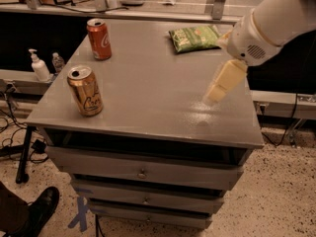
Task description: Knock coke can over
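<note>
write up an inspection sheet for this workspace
surface: grey cabinet top, glare patch near right front
job's things: coke can upright at far left, untouched
clutter: gold can upright near left front edge; green snack bag lying far right
grippers: pincer hangs above the top's right side, well apart from the coke can
cables: dark cords on the floor at left
surroundings: pump bottle on a ledge at left; shoe at lower left; drawers under the top
</note>
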`<state>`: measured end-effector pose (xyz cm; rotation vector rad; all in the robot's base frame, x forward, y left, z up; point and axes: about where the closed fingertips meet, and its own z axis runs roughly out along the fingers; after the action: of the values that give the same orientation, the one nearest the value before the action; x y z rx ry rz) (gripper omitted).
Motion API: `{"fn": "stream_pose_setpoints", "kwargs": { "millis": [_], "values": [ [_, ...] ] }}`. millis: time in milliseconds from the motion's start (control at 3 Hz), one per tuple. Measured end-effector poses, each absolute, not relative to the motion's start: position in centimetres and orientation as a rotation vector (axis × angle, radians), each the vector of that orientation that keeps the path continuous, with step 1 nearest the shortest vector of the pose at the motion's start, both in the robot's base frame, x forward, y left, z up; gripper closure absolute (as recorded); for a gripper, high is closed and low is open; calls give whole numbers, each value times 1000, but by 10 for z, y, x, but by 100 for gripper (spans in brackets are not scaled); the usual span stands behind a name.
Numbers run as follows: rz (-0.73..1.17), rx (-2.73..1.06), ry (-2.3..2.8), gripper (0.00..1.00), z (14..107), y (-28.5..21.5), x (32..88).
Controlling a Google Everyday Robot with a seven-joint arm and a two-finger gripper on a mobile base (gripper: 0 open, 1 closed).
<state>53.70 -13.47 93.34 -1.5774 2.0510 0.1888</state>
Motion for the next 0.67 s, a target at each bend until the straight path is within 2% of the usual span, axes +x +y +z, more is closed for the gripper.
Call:
{"fn": "stream_pose_setpoints", "kwargs": {
  "millis": [333,667],
  "values": [
    [331,-1424,1996,0,928,-97,566],
    [329,-1396,1972,0,934,-92,573]
  ]
}}
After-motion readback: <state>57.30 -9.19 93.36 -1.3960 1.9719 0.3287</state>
